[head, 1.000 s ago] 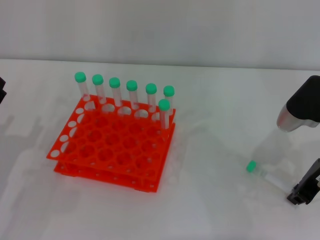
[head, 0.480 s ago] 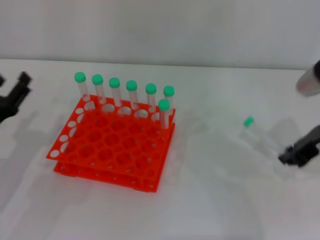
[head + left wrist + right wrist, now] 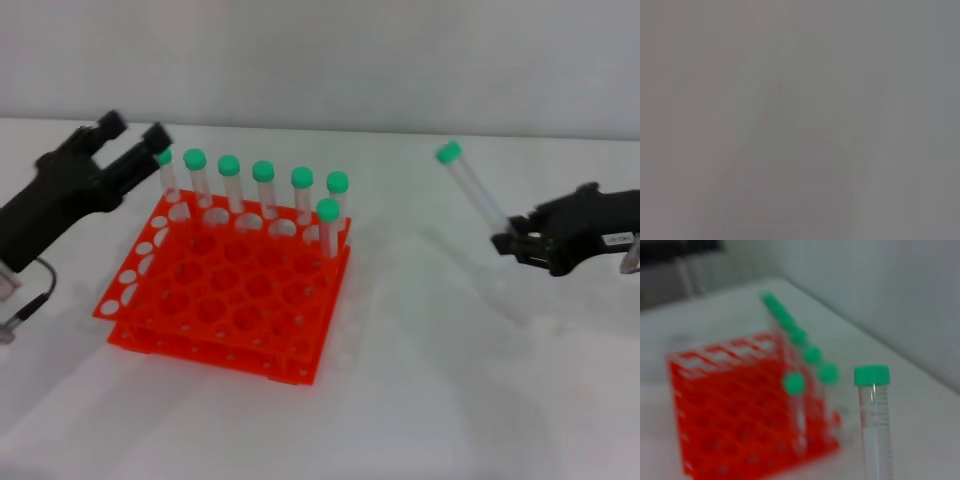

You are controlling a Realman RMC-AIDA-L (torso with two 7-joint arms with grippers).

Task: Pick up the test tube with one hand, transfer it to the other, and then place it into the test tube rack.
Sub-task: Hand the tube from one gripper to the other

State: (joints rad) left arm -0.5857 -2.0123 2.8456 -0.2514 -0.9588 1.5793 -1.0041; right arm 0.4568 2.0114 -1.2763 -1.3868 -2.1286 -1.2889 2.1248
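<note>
My right gripper (image 3: 516,242) is shut on the pointed end of the test tube (image 3: 478,200), holding it in the air to the right of the rack. The tube tilts up and to the left, and its green cap (image 3: 449,152) is on top. In the right wrist view the tube (image 3: 875,425) stands upright in front of the rack (image 3: 735,415). The orange-red test tube rack (image 3: 215,300) stands on the table left of centre. My left gripper (image 3: 132,135) is open and empty above the rack's back left corner. The left wrist view shows only grey blur.
Several identical green-capped tubes (image 3: 263,185) stand in the rack's back row, and one more (image 3: 327,222) stands at its right end. The leftmost one is partly behind my left fingers. A white table (image 3: 430,400) lies under everything, with a pale wall behind.
My right gripper has lifted the tube off the table and carried it up and to the left. My left arm has come in from the left edge to the rack's back left corner.
</note>
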